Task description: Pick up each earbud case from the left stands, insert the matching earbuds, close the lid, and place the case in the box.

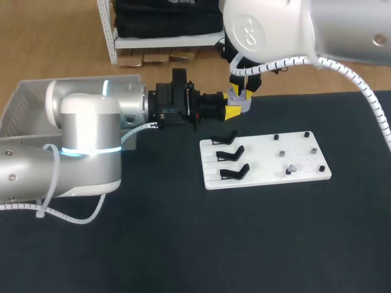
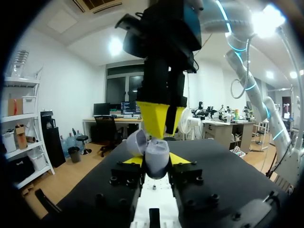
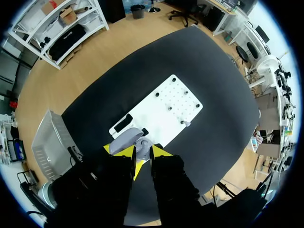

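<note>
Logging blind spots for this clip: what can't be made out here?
- Left wrist view: whether the right end effector holds an earbud; the open earbud case blocks it.
- Head view: case interior, covered by the right end effector.
- Head view: small pieces on the white board, too small to identify.
- Head view: box floor, partly behind the left arm.

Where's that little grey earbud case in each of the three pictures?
Head view: earbud case held near the table's far edge.
Left wrist view: case clamped in the left gripper, lid open.
Right wrist view: case just ahead of the right gripper.
Shared landmark: the black table.
</note>
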You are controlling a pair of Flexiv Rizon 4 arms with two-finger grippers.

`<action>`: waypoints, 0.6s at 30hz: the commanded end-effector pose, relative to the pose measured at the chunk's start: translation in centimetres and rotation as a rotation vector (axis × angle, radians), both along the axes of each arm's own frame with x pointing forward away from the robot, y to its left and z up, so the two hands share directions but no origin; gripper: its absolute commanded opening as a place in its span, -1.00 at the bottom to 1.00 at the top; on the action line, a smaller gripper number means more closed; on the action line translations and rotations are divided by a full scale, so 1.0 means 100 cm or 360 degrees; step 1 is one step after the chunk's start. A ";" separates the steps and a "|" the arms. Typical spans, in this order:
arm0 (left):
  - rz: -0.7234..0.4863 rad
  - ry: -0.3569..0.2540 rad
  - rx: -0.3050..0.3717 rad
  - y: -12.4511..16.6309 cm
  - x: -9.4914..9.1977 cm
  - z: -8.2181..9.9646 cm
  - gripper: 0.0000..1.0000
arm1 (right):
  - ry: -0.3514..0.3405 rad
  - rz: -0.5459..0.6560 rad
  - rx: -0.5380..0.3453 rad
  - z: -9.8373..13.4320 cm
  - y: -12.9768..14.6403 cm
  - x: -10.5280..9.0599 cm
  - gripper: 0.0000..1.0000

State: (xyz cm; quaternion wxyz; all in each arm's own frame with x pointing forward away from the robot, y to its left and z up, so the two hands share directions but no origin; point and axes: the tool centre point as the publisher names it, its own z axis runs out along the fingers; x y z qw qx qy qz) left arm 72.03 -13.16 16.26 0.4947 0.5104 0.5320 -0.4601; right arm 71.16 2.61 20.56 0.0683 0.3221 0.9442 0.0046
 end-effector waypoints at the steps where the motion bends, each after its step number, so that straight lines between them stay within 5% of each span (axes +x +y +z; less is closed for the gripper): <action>1: 0.0002 -0.0003 -0.0005 0.001 0.001 -0.001 -1.00 | 0.0016 -0.0001 0.0001 -0.006 -0.001 0.000 -1.00; 6: 0.0002 -0.0003 -0.0005 0.001 0.001 -0.001 -1.00 | 0.0043 0.0002 0.0005 -0.009 -0.001 -0.001 -1.00; 7: 0.0002 -0.0003 -0.0005 0.001 0.001 -0.001 -1.00 | 0.0045 0.0003 0.0007 -0.009 -0.001 -0.001 -0.79; 9: 0.0002 -0.0003 -0.0005 0.001 0.001 -0.001 -1.00 | 0.0045 0.0006 0.0011 -0.007 -0.002 -0.003 0.65; 12: 0.0002 -0.0003 -0.0005 0.001 0.001 -0.001 -1.00 | 0.0021 0.0013 0.0023 -0.001 -0.003 -0.006 0.89; 18: 0.0002 -0.0003 -0.0005 0.001 0.001 -0.001 -1.00 | -0.0117 0.0193 0.0120 0.015 -0.015 -0.025 1.00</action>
